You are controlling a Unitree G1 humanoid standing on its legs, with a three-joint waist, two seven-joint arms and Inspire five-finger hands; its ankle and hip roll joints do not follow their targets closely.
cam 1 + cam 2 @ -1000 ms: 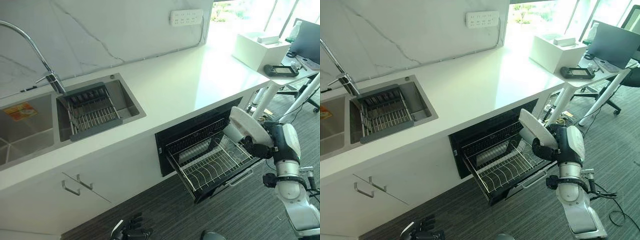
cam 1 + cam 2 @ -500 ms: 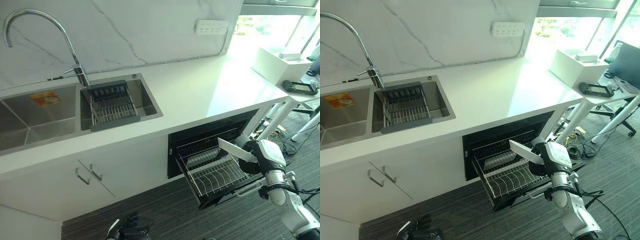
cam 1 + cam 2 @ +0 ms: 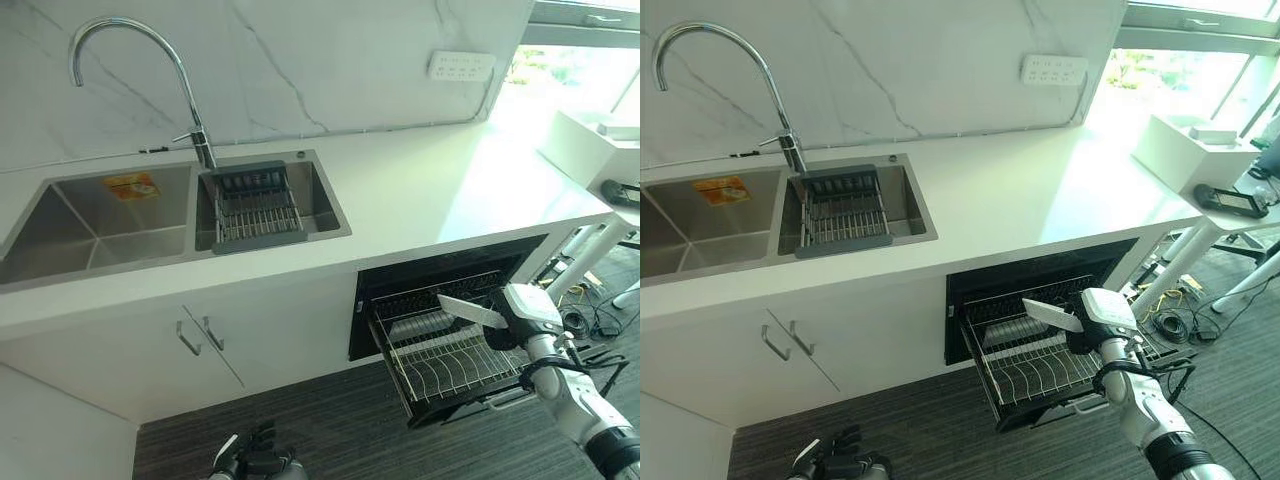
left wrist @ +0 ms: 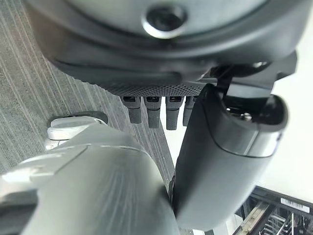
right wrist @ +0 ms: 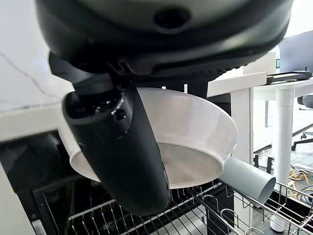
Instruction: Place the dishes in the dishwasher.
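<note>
A white shallow dish (image 3: 470,311) hangs tilted just above the pulled-out wire rack (image 3: 440,362) of the open dishwasher (image 3: 1040,290) under the counter. My right hand (image 3: 522,306) is shut on the dish's rim, with the thumb (image 5: 122,147) lying across its underside (image 5: 195,132). A grey cup (image 5: 247,178) lies on its side in the rack below the dish. My left hand (image 3: 255,462) hangs low over the carpet near the cabinets, fingers (image 4: 146,110) relaxed and holding nothing.
A white counter (image 3: 420,190) runs above the dishwasher. To the left is a double sink (image 3: 120,215) with a tall tap (image 3: 190,90) and a dark draining rack (image 3: 255,205). Cabinet handles (image 3: 200,335) stick out below. A white desk (image 3: 1230,190) stands at the right.
The camera has shifted. My right hand has lowered the dish from a steep upright tilt beside the rack to a flatter pose just over the rack's wires.
</note>
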